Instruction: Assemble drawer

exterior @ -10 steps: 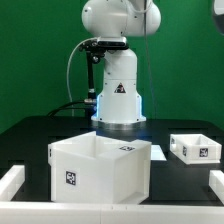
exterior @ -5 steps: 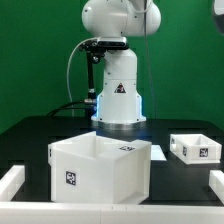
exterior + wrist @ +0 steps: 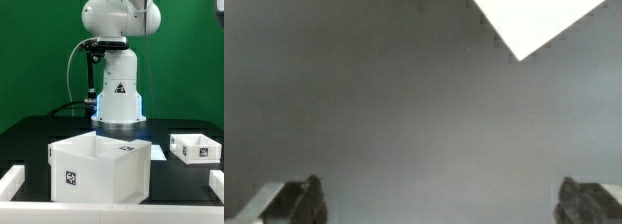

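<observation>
nothing in hand yet, drawer waiting at the side

we are judging this to be an early step, with no part picked up. the gripper point(image 3: 441, 188) is hanging over a plain grey surface, its jaws spread wide with nothing between them. only the two fingers point(image 3: 292, 202) are showing at the edge of the wrist view. a white corner point(image 3: 530, 25) is poking into that view, and we cannot tell which part it belongs to.

in the exterior view the arm point(image 3: 118, 60) is standing upright at the back, and the gripper itself is not showing there. the drawer point(image 3: 196, 148) is sitting on the dark table point(image 3: 30, 135) at the exterior view's right, well apart from the large white box point(image 3: 100, 168) in the foreground. nothing is touching it.

as we are reading it, the next move is calling for the arm to travel over to the drawer, line the spread jaws up across one thin wall, and come down squarely. that way the drawer is not getting nudged askew before the jaws close.
</observation>
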